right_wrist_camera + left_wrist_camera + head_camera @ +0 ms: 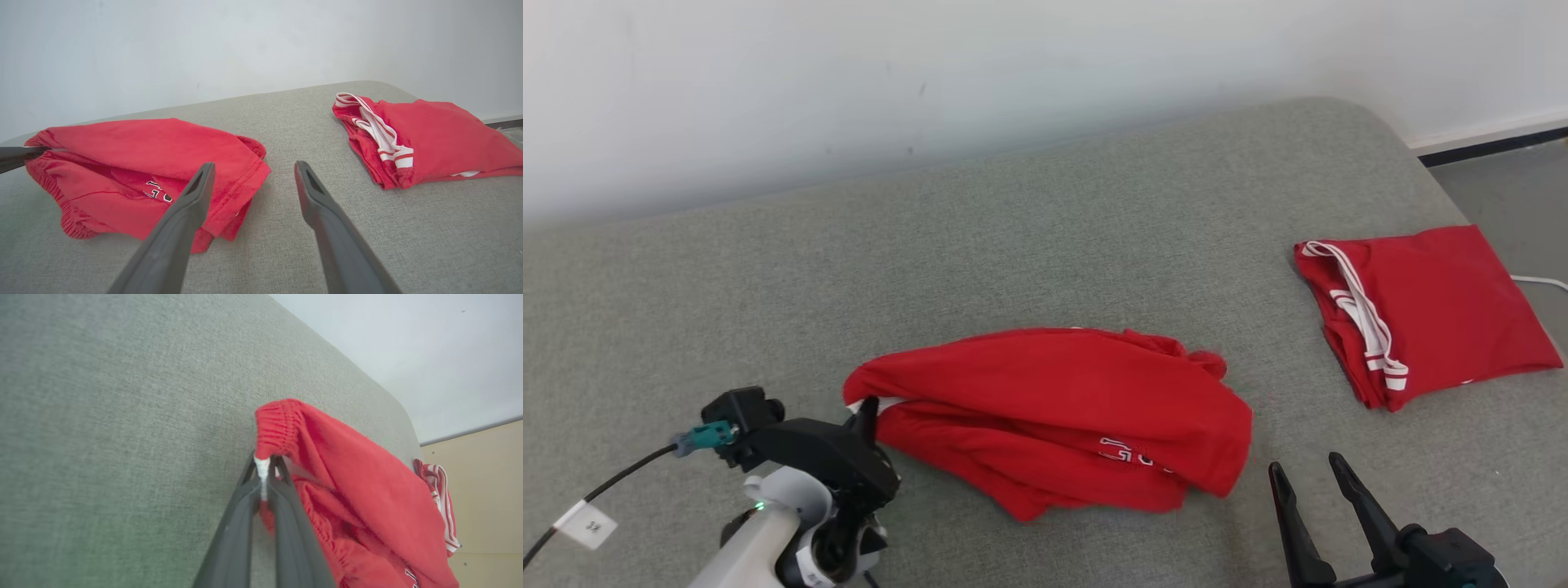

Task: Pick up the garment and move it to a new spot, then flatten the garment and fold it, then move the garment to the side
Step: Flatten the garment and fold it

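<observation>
The rumpled red garment (1054,416) lies mid-way across the grey upholstered surface (1094,229), its white-trimmed left edge pinched between the pressed-together fingers of the left end effector (264,467), while the right end effector (1303,464) hangs spread just right of it, with a folded red garment (1429,310) farther right.

Grey-green fabric cushion (1094,229) spreads across mid & lower frame, w/ plain white wall (931,82) along the top. Upper right: dark baseboard (1494,145), grey floor (1515,196) & a white cable (1539,282) at the right edge.
</observation>
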